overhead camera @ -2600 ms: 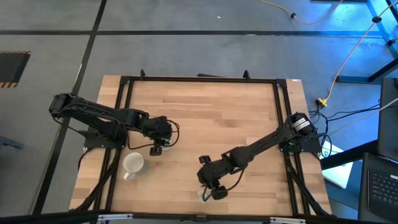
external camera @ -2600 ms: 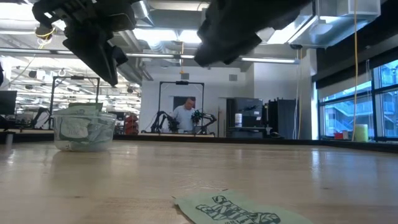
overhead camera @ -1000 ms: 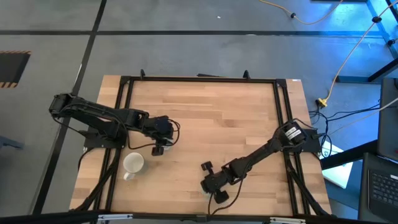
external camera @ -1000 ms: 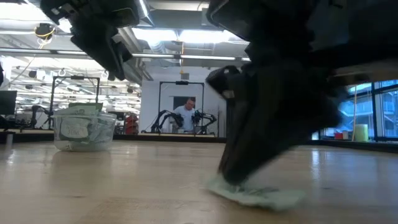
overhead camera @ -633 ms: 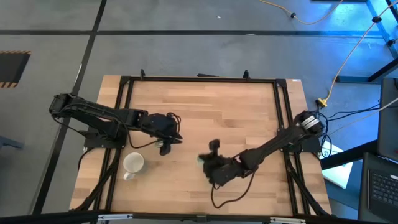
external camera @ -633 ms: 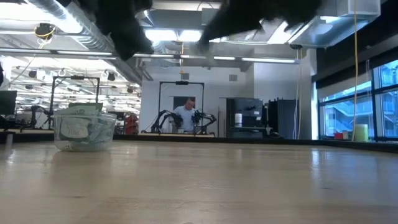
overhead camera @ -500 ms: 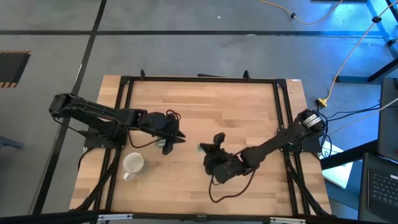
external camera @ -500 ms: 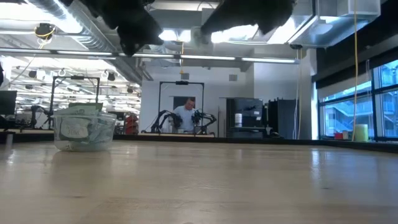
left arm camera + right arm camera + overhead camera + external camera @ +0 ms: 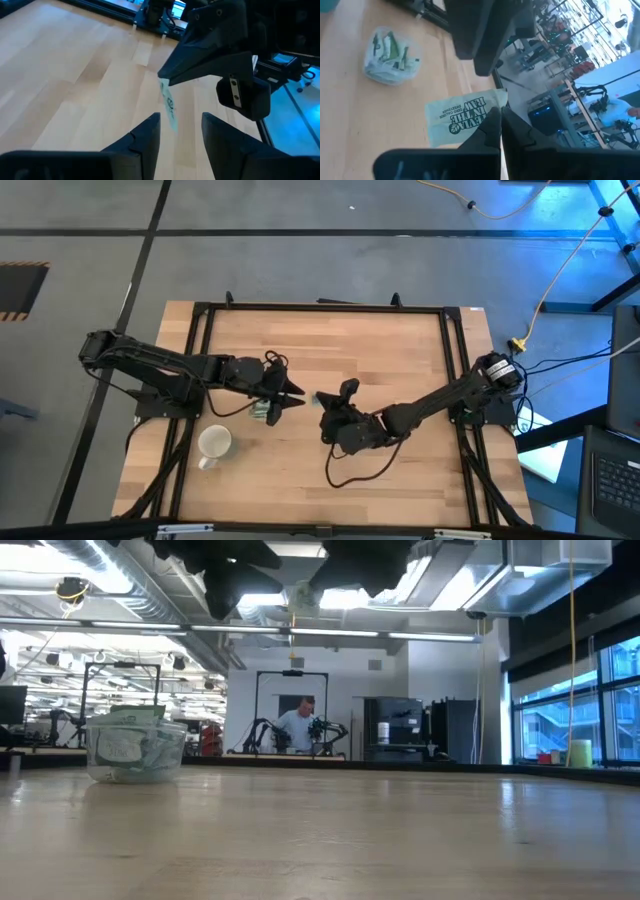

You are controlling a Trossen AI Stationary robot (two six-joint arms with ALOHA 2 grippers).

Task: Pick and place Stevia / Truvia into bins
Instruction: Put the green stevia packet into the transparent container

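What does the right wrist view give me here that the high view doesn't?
Only the right wrist view shows the printed face of the sachet pinched in the right gripper, and the sachets inside the clear cup. Only the high view shows the white mug, both arms across the table, and the open left gripper facing the right one. Both show the held sachet and the left gripper close to it.
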